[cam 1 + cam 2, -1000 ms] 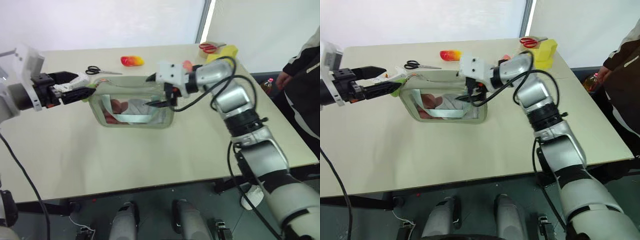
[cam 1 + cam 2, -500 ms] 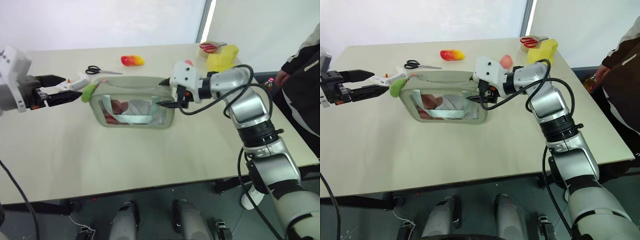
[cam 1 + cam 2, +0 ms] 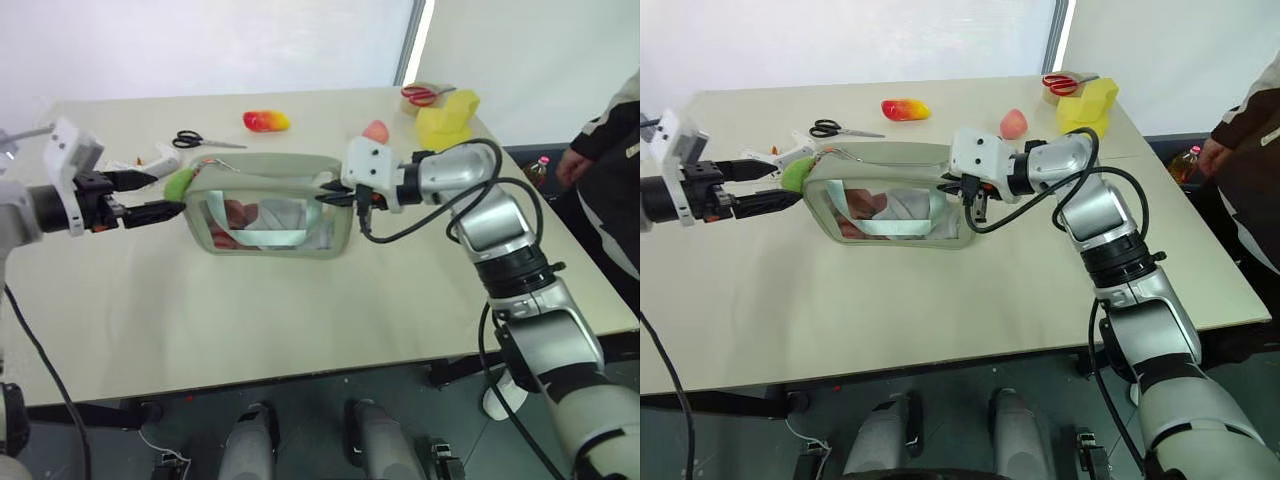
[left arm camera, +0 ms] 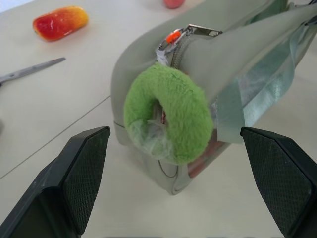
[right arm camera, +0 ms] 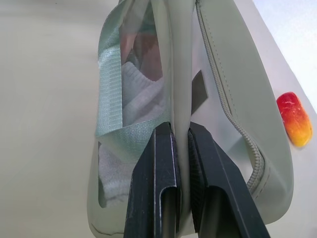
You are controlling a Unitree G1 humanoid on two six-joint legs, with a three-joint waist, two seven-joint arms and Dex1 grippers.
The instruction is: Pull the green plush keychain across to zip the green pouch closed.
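- A pale beige table (image 3: 300, 300) carries the scene, with a white wall behind it and a person in dark clothing (image 3: 610, 170) standing at its right edge.
- The green pouch (image 3: 270, 205) lies mid-table, clear window facing the camera, pale blue straps and something red visible inside.
- At the pouch's left end sits the green plush keychain (image 4: 168, 116), a fuzzy lime ring hanging off the zipper pull.
- The left gripper (image 3: 150, 197) is level with that end, its fingers spread wide on either side of the plush and touching nothing; the wrist view shows the ring between the two black pads (image 4: 86, 173).
- The right gripper (image 5: 181, 188) has its fingers pinched together on the right-hand edge of the pouch, a fold of sage fabric clamped between them.
- Behind the pouch: black-handled scissors (image 3: 195, 141), a red-and-yellow toy fruit (image 3: 265, 121) and a small pink lump (image 3: 376, 131).
- Far right corner: a yellow object (image 3: 447, 115) with red-handled scissors (image 3: 425, 95) beside it.
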